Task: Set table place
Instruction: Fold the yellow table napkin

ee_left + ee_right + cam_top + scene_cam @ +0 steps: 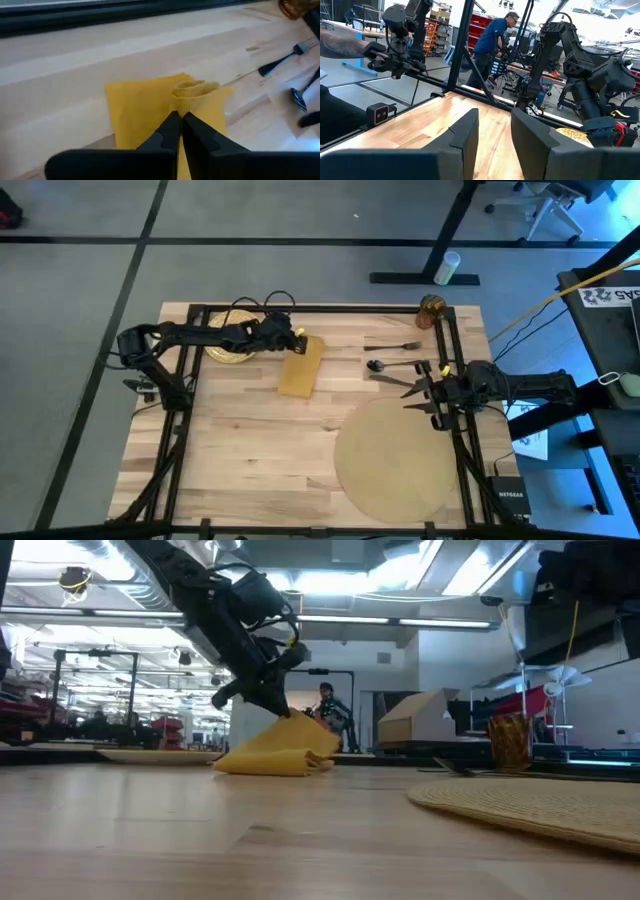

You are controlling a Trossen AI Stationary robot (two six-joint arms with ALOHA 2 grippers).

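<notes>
A mustard-yellow napkin [301, 367] lies on the wooden table [250, 440], left of centre toward the far edge. My left gripper [297, 340] is shut on its far end. Under the left arm sits the yellow-speckled plate [230, 348]. The round tan placemat [394, 460] lies near right. Fork [396, 345], spoon [384, 366] and knife [393, 380] lie at the far right, and the amber glass [432, 310] stands in the far right corner. My right gripper [418, 391] hovers open beside the knife, with nothing between its fingers [465, 135]. My left gripper pinches a bunched-up fold at the napkin's far end [189, 98] between its two fingertips [172, 127]. The fingers come slanting down from the table's left. That end [298, 726] is drawn up off the table, while the rest of the napkin [268, 761] lies flat on the wood.
Black metal rails [320, 309] frame the table along its far edge and sides. Bare wood lies between the napkin and the placemat. A person [492, 37] stands in the room beyond the table.
</notes>
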